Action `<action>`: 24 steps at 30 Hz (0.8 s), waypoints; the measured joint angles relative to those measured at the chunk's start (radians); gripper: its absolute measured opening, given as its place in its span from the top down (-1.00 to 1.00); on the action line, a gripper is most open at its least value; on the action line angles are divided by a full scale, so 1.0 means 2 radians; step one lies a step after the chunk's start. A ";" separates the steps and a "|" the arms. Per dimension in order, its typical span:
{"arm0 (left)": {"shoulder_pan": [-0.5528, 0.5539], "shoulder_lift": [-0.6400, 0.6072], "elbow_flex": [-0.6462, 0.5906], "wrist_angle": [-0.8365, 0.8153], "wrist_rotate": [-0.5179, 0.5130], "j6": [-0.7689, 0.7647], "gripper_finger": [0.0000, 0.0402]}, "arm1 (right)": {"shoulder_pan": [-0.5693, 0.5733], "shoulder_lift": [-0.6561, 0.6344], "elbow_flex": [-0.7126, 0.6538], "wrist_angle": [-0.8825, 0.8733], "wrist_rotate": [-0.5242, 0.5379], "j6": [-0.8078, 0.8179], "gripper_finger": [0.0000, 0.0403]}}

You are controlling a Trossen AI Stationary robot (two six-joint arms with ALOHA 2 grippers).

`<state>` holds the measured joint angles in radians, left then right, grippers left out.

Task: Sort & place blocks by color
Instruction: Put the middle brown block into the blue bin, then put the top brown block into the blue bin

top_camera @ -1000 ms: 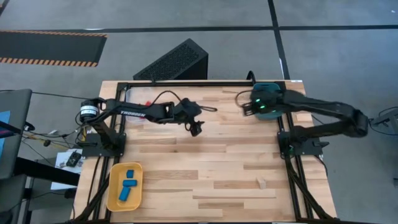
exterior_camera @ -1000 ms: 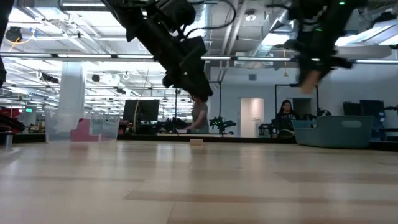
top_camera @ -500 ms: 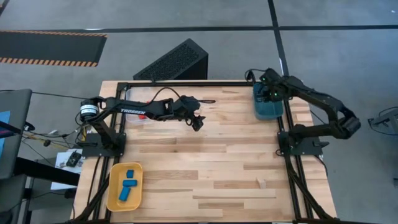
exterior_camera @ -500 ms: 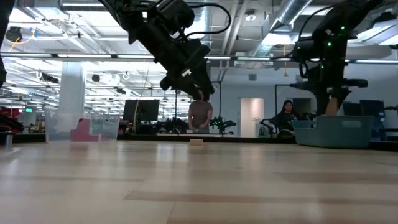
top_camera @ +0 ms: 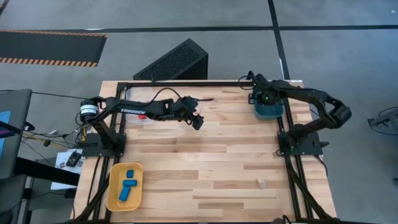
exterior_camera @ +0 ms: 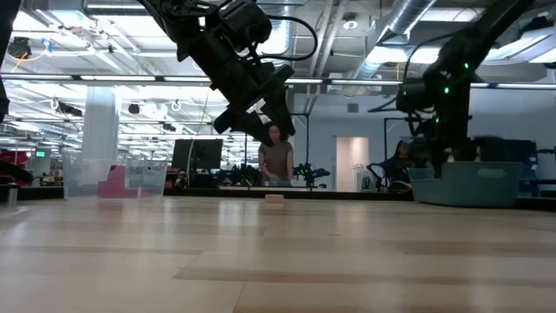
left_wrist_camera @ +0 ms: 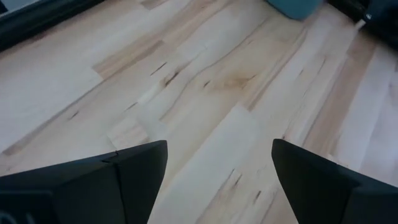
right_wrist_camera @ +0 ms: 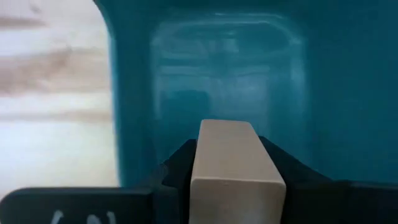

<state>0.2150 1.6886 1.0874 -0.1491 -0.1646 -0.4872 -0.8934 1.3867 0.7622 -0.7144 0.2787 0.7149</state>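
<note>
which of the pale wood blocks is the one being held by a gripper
The pale block clamped between the right gripper's fingers, over the teal tray. Two other pale blocks lie loose on the table, one near the front right, with no gripper near it, and one further back, under the left gripper.

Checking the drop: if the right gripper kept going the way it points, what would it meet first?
Probably the inside of the teal tray. The right gripper holds a pale block aimed into it, with nothing visible between; how far off the tray floor lies is unclear.
</note>
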 joint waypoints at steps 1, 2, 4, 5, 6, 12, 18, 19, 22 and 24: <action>-0.001 0.000 0.000 0.000 0.000 -0.005 -0.38 | -0.005 0.006 -0.008 0.019 -0.010 0.002 0.31; -0.002 0.000 0.000 0.000 0.000 -0.007 -0.38 | -0.009 0.011 -0.013 0.034 -0.015 0.006 0.31; -0.004 0.000 0.000 0.000 0.000 -0.007 -0.38 | -0.009 0.014 -0.018 0.044 -0.007 0.016 0.31; -0.006 0.000 0.000 0.000 0.000 -0.007 -0.38 | -0.007 0.013 -0.019 0.048 -0.002 0.021 0.31; -0.008 0.000 0.000 0.000 0.000 -0.007 -0.38 | -0.005 0.013 -0.020 0.055 -0.001 0.022 0.30; -0.013 0.000 0.000 -0.026 0.001 -0.004 -0.38 | -0.005 0.013 -0.022 0.058 0.004 0.024 0.21; -0.012 0.000 0.000 -0.065 0.000 0.007 -0.38 | -0.005 0.009 -0.022 0.052 -0.002 0.024 -0.11; -0.012 0.000 0.000 -0.073 0.000 0.009 -0.38 | -0.004 0.005 -0.022 0.050 -0.004 0.024 -0.16; -0.010 0.000 0.000 -0.099 0.000 0.010 -0.38 | 0.004 -0.013 -0.022 0.041 -0.004 0.024 -0.29; -0.008 0.000 0.000 -0.114 -0.001 0.015 -0.38 | 0.015 -0.034 -0.022 0.040 -0.002 0.024 -0.33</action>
<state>0.1984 1.6886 1.0874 -0.3778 -0.1669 -0.4576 -0.8644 1.3186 0.7174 -0.6342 0.2740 0.7626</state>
